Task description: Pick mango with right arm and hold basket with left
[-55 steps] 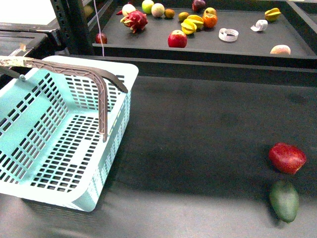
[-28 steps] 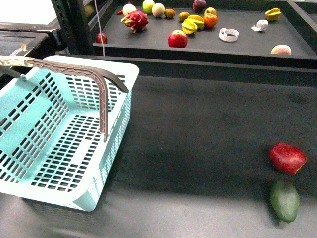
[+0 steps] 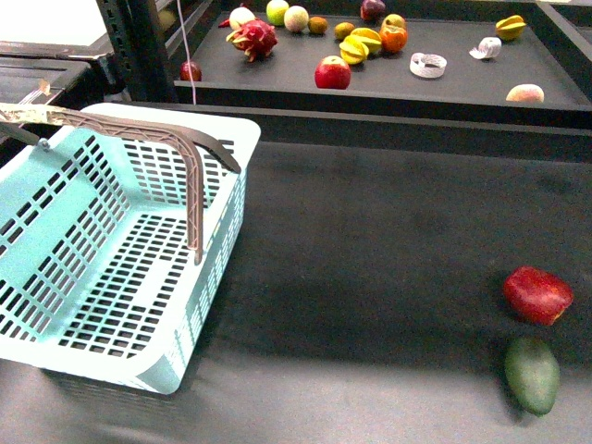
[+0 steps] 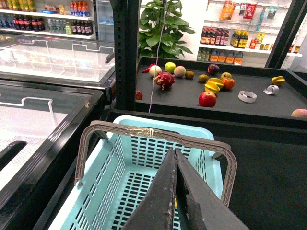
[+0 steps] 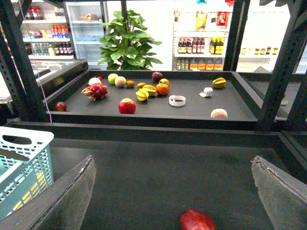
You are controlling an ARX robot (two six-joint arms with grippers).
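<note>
The left gripper (image 4: 175, 158) has its fingers pressed together, pinching nothing, well back from the basket (image 4: 144, 177) and its taped handle (image 4: 153, 132). The right gripper (image 5: 172, 191) has its fingers spread wide, with a red fruit (image 5: 196, 221) between them and farther out. A green fruit (image 3: 531, 374) lies just beside the red one. I cannot pick out the mango for certain.

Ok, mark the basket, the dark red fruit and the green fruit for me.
basket (image 3: 139, 365): front view, near corner wall.
dark red fruit (image 3: 536, 295): front view, middle of its skin.
green fruit (image 3: 531, 374): front view, centre of its body.
</note>
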